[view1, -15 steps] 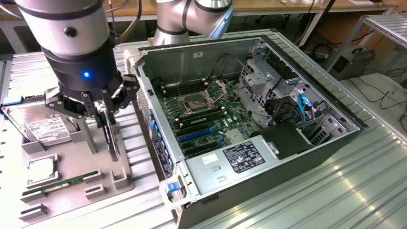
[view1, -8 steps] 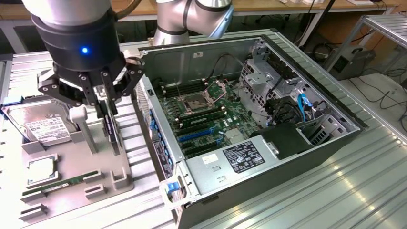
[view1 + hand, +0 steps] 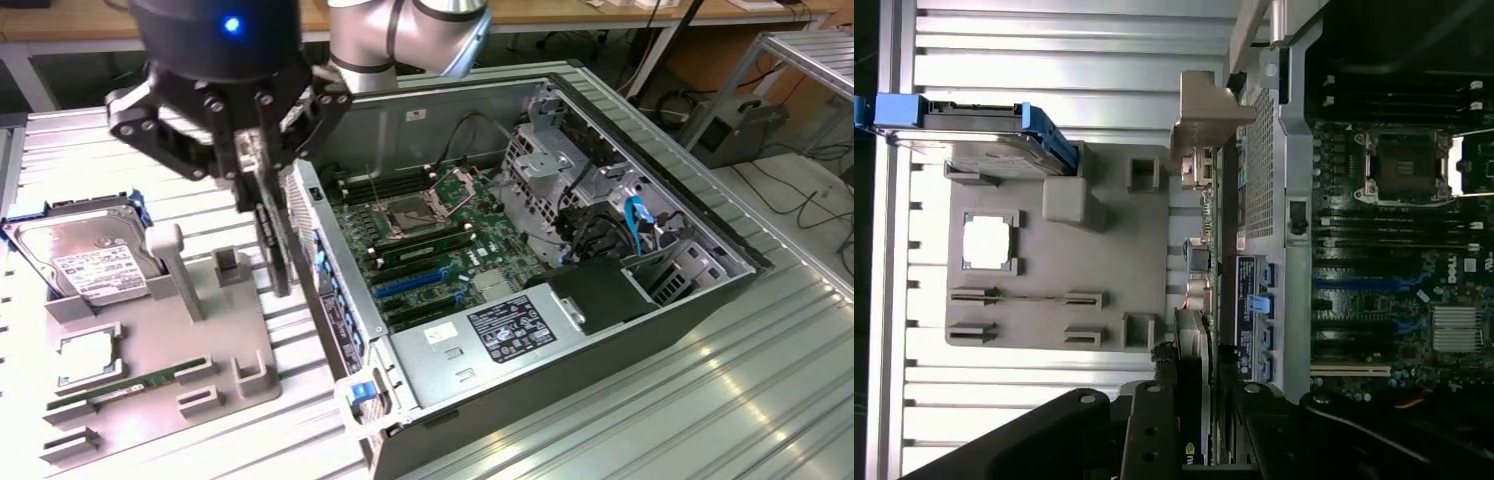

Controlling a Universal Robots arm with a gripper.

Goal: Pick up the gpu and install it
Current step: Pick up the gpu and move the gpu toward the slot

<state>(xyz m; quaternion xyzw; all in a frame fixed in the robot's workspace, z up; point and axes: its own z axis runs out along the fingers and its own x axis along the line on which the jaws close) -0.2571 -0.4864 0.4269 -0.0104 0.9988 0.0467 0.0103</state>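
Note:
The gpu [image 3: 278, 245] is a thin black card seen edge-on. It hangs upright from my gripper [image 3: 263, 178], which is shut on its upper part. The card is in the air above the grey fixture plate [image 3: 200, 340], just outside the rear wall [image 3: 320, 250] of the open computer case. In the wrist view the gpu [image 3: 1192, 370] runs out from between my dark fingers [image 3: 1154, 430], beside the case's rear port panel [image 3: 1254, 180]. The motherboard [image 3: 427, 250] lies inside the case, with blue expansion slots [image 3: 414, 282] in its lower part.
The fixture plate holds a silver hard drive [image 3: 87, 262] in a blue carrier, a CPU chip [image 3: 83, 358] and a green RAM stick [image 3: 127, 388]. A silver-grey power supply [image 3: 607, 290] and drive cages [image 3: 574, 170] take up the case's far side. Ribbed metal table [image 3: 694, 400] surrounds everything.

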